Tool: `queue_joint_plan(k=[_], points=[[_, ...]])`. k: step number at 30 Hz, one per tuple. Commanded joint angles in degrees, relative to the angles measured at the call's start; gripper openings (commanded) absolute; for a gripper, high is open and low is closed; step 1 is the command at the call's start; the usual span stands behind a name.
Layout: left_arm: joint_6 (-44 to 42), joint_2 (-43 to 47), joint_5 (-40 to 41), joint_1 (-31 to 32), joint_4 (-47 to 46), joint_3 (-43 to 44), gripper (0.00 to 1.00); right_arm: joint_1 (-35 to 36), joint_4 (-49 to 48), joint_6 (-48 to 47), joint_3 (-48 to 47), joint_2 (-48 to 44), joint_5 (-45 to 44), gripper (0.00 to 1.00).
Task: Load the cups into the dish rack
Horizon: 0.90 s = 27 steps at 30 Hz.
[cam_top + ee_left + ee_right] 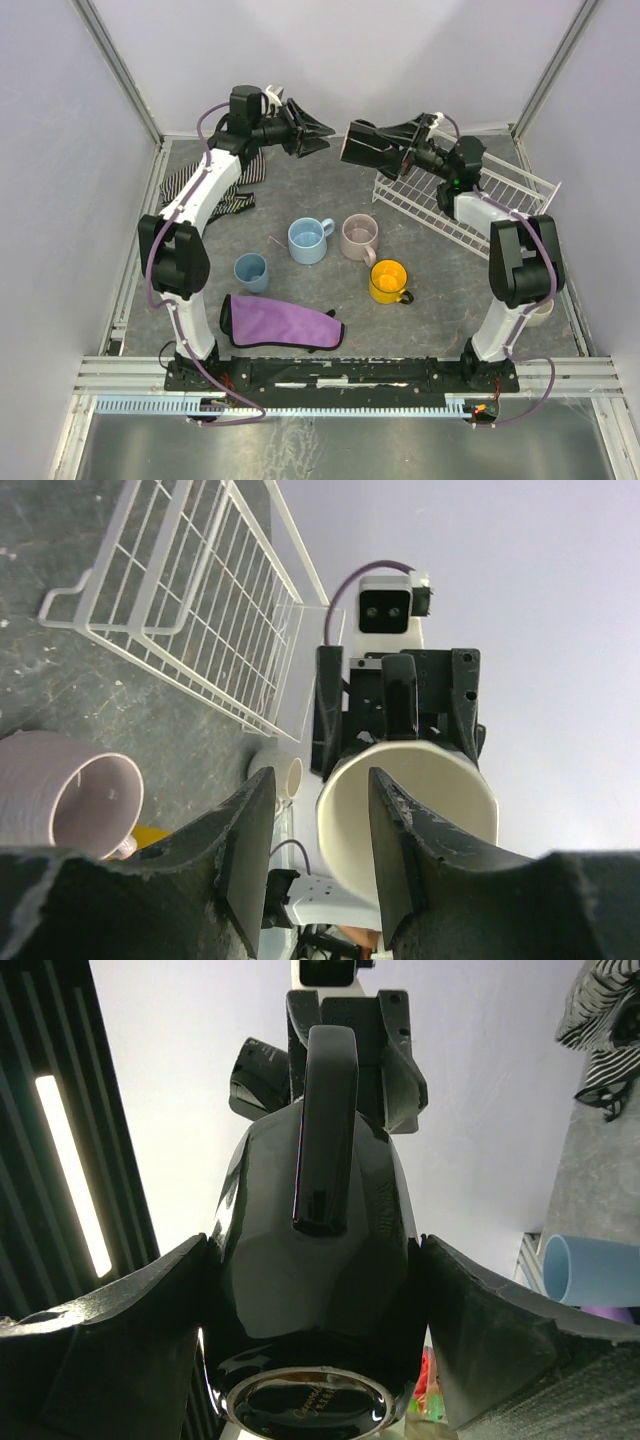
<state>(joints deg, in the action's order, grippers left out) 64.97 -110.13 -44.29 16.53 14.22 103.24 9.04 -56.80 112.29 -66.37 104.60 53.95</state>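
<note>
Progress looks slight: the dish rack (500,190) at the back right of the table shows only bare white wire in the top and left wrist views, so I judge that none of the six cups has been loaded. One is in hand. The right gripper (310,1260) is clamped on the black cup (410,800), a finger pressed to each flank, with the handle on the side toward its wrist camera. The cup hangs in the air just left of the rack's near corner, its cream inside facing the left arm. The left gripper (318,138) hovers opposite it, close but apart, fingers (245,850) partly open and holding nothing. Five cups remain on the table. The light blue mug (310,240) and the pale pink mug (358,237) stand side by side in the middle. The yellow mug (388,282) is nearer the arms, and the dusty-blue handleless cup (250,271) sits to the left, above the purple cloth (280,322). The cream-white mug (541,312) is mostly hidden behind the right arm. The striped cloth (215,195) lies under the left arm. Whether the facing grippers mean a handover or a direct drop into the rack, I cannot tell.
</note>
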Motion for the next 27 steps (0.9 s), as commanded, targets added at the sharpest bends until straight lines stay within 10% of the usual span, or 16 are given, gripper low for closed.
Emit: queue_joint_plan(k=[1,9,27], points=[[-5.2,-0.3,5.3,-1.4,3.9,2.8,0.49,-3.6,4.9,-6.2,-0.7,-7.0,2.3,0.01],[-13.4,-0.6,15.9,-2.3,17.4,5.6,0.50,-10.7,70.5,-56.0,-14.2,-13.6,1.6,0.01],[-19.7,-0.6,17.8,-2.3,20.1,0.4,0.50,-13.5,131.3,-89.9,-70.1,7.7,-34.0,0.01]])
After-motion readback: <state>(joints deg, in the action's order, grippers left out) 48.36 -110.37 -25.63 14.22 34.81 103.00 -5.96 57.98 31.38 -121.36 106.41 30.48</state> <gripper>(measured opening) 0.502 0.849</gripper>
